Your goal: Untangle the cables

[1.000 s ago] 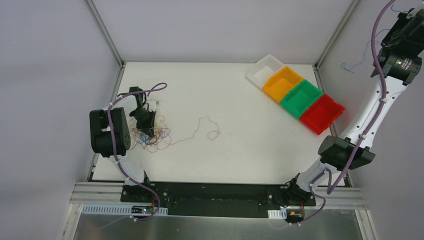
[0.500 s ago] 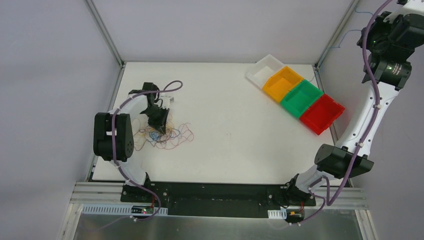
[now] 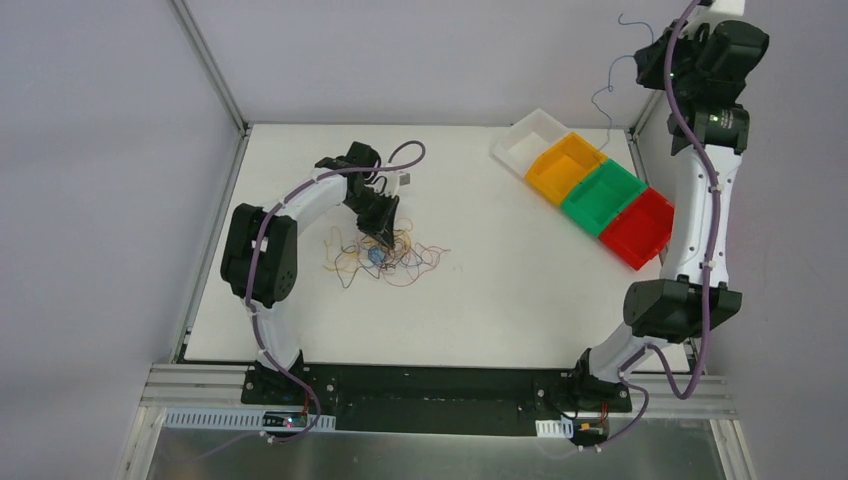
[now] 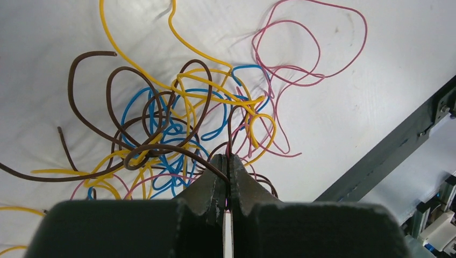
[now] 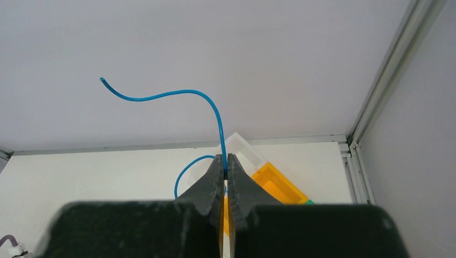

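Observation:
A tangle of thin cables (image 3: 385, 258) in yellow, blue, brown and pink lies left of the table's middle; it fills the left wrist view (image 4: 177, 123). My left gripper (image 3: 385, 238) sits on the tangle's upper edge, its jaws shut on wires of the bunch (image 4: 228, 159); a brown and a pink strand run between the tips. My right gripper (image 3: 655, 62) is raised high at the far right, shut on a single blue cable (image 5: 177, 97) that curls free above and below the tips (image 5: 225, 161). That blue cable hangs down toward the orange bin.
A row of bins stands at the far right: white (image 3: 529, 140), orange (image 3: 566, 165), green (image 3: 601, 195), red (image 3: 644, 226). Metal frame posts rise at the back corners (image 3: 210, 70). A dark rail runs along the table's near edge (image 4: 387, 156).
My left gripper has dragged the tangle right and away from the left edge. My right gripper has swung left and down with the blue cable, now clear of the bunch.

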